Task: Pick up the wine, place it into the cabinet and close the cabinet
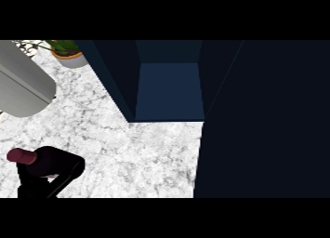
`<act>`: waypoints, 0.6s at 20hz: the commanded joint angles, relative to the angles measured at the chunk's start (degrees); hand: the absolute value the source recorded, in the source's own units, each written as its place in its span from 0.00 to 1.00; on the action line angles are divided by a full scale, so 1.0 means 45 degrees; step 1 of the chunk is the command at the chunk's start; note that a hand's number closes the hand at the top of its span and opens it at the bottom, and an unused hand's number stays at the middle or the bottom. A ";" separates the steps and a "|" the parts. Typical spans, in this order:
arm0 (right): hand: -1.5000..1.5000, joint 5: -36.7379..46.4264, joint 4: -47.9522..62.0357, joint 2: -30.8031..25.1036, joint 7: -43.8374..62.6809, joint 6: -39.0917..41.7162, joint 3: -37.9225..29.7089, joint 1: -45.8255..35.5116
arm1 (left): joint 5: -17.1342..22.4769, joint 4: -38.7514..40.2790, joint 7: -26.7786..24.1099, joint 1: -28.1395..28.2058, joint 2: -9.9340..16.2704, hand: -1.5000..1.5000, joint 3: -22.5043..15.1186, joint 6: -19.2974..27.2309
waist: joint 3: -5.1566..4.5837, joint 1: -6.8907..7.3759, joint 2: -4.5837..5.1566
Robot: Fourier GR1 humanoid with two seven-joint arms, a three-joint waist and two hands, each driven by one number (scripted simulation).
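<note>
- Black fingers (66, 173) of the left hand (43, 179) are seen curled round the wine (31, 160) at the lower left; whether the bottle is lifted off the bench (147, 153) cannot be told.
- The wine, marked by its dark red cap, is held well apart from the cabinet (168, 88), whose blue interior is shown open.
- The grasp is judged done; carrying, placing and closing are left.
- The door (270, 121) is seen standing open at the right.
- A potted plant (68, 52) and a grey cylinder (16, 79) are left untouched.
- The right hand is not shown.
</note>
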 commanded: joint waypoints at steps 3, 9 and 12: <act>0.00 0.0370 -0.3092 -0.0494 0.0762 -0.0059 0.0407 0.1255 | 0.1862 0.1259 -0.1527 -0.0661 -0.0002 0.00 0.0867 -0.0880 | -0.0002 -0.0069 -0.0020; 0.00 -0.0371 -0.3567 -0.0764 0.1273 0.0010 0.0000 0.1279 | 0.2385 0.2109 -0.1903 -0.0960 0.0005 0.00 0.0907 -0.1985 | 0.0005 -0.0064 -0.0003; 0.00 -0.0600 -0.3047 -0.0656 0.0974 0.0053 -0.0640 0.0795 | 0.2342 0.2357 -0.2082 -0.1168 0.0032 0.00 0.0924 -0.2076 | 0.0011 0.0032 0.0023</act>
